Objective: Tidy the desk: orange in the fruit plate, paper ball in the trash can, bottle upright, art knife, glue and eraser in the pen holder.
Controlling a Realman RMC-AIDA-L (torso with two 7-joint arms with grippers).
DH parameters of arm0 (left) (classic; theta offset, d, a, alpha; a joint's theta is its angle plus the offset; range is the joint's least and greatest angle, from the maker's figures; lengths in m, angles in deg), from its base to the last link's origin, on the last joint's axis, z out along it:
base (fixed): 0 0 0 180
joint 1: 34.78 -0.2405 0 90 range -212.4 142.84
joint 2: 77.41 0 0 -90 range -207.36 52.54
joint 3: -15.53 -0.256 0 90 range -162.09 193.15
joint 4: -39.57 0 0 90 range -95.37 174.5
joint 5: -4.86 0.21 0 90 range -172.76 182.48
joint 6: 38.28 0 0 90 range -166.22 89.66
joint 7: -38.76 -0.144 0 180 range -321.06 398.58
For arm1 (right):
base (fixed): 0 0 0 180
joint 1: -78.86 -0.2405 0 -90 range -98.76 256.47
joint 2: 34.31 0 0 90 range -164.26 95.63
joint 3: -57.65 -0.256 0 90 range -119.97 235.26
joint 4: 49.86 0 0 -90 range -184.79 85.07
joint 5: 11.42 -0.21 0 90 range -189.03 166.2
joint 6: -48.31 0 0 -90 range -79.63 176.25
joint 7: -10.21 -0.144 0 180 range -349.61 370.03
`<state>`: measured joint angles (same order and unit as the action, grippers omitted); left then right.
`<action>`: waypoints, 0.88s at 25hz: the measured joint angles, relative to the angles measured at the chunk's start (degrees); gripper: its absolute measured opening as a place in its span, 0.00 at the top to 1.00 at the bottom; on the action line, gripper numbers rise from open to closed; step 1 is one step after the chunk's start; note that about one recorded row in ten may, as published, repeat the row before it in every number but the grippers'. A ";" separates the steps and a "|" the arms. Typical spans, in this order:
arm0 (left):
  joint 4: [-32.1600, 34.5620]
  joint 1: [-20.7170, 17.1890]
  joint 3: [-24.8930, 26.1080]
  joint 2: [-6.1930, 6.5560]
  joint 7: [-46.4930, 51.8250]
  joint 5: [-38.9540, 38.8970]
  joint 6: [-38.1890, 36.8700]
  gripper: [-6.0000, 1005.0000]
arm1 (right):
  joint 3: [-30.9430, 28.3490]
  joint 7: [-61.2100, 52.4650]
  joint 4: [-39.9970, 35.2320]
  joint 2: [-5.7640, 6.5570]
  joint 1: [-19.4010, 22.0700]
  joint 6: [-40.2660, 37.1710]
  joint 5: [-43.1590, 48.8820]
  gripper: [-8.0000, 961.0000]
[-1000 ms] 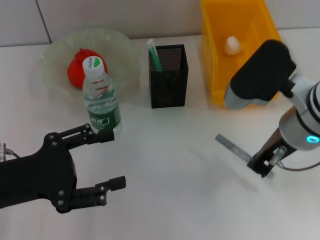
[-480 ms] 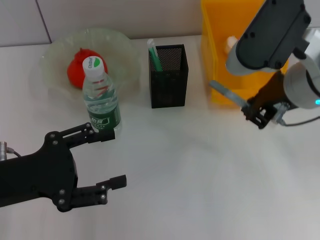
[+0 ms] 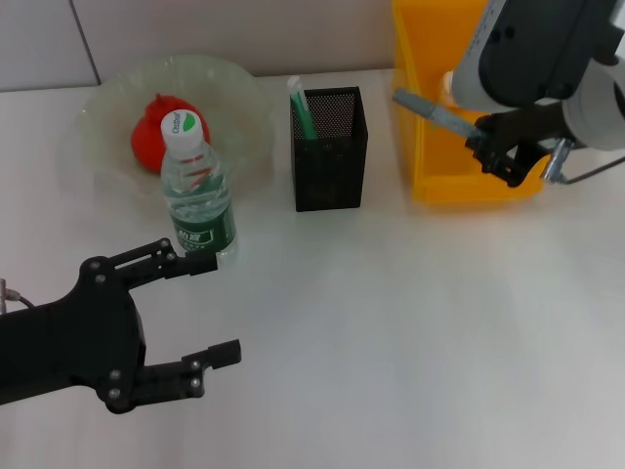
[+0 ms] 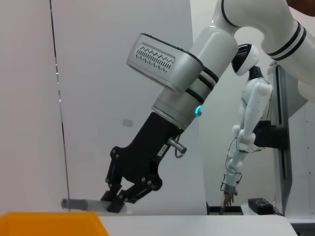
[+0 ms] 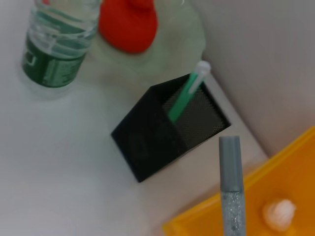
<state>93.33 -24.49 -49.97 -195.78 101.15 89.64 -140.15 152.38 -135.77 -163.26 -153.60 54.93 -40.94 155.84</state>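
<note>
Grey and slim, the glue stick (image 3: 433, 109) is clamped at one end in the right gripper (image 3: 496, 156), its jaws closed on it – it hangs over the left wall of the trash can (image 3: 420, 147), long axis pointing toward the pen holder (image 3: 330, 149), which stands just beside the bin on the robot's left. The open mesh mouth already holds a green pen (image 3: 300, 107), so free room lies at its far-right side. The left gripper (image 3: 186, 313) hovers high over the tabletop (image 3: 391, 332), jaws spread, near the upright bottle (image 3: 196, 195).
</note>
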 joint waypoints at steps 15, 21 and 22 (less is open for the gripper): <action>-0.08 0.08 0.02 -0.20 -1.09 -0.39 0.00 0.21 | -4.55 19.43 -0.13 0.15 -1.43 2.47 0.17 0.86; -2.12 -0.12 0.01 -0.29 -2.94 -1.97 0.01 0.21 | -6.05 25.27 0.39 1.47 -4.06 2.46 0.18 0.86; -2.58 -0.14 0.01 -0.29 -3.28 -2.20 0.01 0.21 | -6.08 25.89 0.52 1.74 -4.43 2.43 0.18 0.86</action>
<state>90.75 -24.63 -49.96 -196.07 97.87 87.44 -140.14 146.30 -109.88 -162.74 -151.86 50.50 -38.51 156.02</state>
